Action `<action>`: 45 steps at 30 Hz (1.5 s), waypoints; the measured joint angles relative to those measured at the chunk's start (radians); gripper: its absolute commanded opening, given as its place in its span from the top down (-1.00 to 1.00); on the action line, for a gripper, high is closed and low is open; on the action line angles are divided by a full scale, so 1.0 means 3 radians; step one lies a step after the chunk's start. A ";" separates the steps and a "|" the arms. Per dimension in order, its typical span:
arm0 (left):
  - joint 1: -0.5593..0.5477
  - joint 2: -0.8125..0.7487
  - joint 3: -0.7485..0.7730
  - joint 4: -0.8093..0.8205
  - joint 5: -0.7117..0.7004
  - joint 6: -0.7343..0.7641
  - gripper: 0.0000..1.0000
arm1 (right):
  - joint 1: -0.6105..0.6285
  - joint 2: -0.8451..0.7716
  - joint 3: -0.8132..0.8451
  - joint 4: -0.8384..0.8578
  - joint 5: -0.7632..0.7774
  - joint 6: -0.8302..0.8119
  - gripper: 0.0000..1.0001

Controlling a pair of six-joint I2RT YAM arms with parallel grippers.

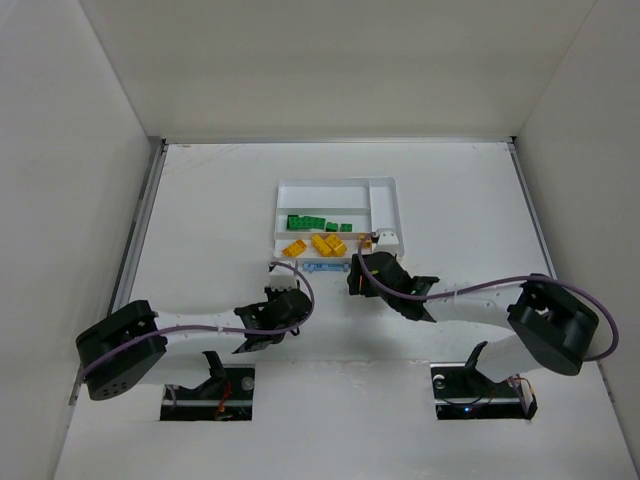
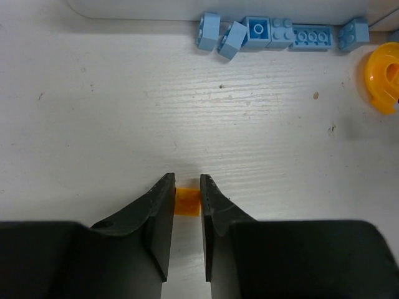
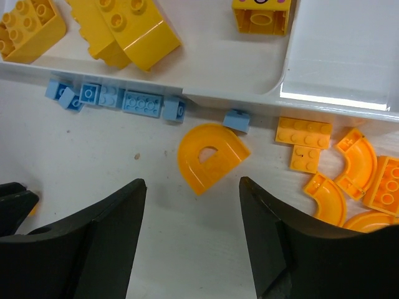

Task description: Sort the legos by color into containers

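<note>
My left gripper [image 2: 187, 180] is shut on a tiny orange brick [image 2: 187, 202] low over the table, just in front of the white tray [image 1: 283, 215]. In the top view the left gripper [image 1: 285, 292] is left of the right gripper [image 1: 358, 276]. My right gripper [image 3: 193, 184] is open and empty, with an orange half-round piece [image 3: 212, 156] lying just beyond its fingertips. Green bricks [image 1: 305, 222] and yellow bricks [image 1: 325, 244] lie in tray sections. Several light blue bricks [image 3: 118, 99] line the table along the tray's near wall.
Several orange plates and curved pieces [image 3: 336, 168] lie on the table to the right of the half-round piece, by the tray's corner. The left gripper's fingertip [image 3: 12, 199] shows at the left edge of the right wrist view. White walls enclose the table.
</note>
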 measured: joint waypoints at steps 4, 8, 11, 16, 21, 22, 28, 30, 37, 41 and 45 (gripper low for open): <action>0.0000 -0.0061 0.0013 -0.0065 0.0027 0.0004 0.77 | 0.0003 0.0018 0.0000 0.0000 0.0050 0.0024 -0.43; 0.0019 -0.0234 0.0027 -0.0113 0.0042 0.0006 0.77 | 0.0025 0.0023 0.0000 -0.0013 0.0089 0.0029 -0.51; 0.0078 -0.0346 0.0064 -0.0150 0.0089 0.0010 0.77 | 0.0053 0.0038 0.0000 -0.0027 0.0095 0.0033 -0.53; 0.0196 -0.0431 0.0118 -0.0179 0.0139 0.0027 0.77 | 0.0120 0.0163 0.0014 -0.0048 0.0103 0.0032 -0.50; 0.0448 -0.0524 0.0282 -0.0223 0.0187 0.0128 0.77 | 0.0131 0.0258 0.0039 -0.0051 0.0126 0.0031 -0.43; 0.0516 -0.0523 0.0347 -0.0207 0.0195 0.0169 0.77 | 0.0131 0.0278 0.0052 -0.0048 0.0139 0.0031 -0.42; 0.0944 -0.0201 0.0793 0.0184 0.0285 0.0402 0.77 | 0.0131 0.0371 0.0116 -0.0041 0.0270 0.0032 -0.38; 0.1101 0.0047 0.0952 0.0354 0.0346 0.0455 0.77 | 0.0131 0.0418 0.0151 -0.0043 0.0341 0.0031 -0.38; 0.1548 0.1010 0.1525 0.0711 0.0506 0.0562 0.77 | 0.0188 0.0618 0.0304 -0.0048 0.0604 0.0050 -0.50; 0.1685 0.1495 0.1916 0.0807 0.0593 0.0654 0.76 | 0.0230 0.0670 0.0331 -0.0046 0.0718 0.0067 -0.53; 0.1778 0.1879 0.2300 0.0875 0.0654 0.0749 0.76 | 0.0270 0.0734 0.0374 -0.0048 0.0829 0.0085 -0.54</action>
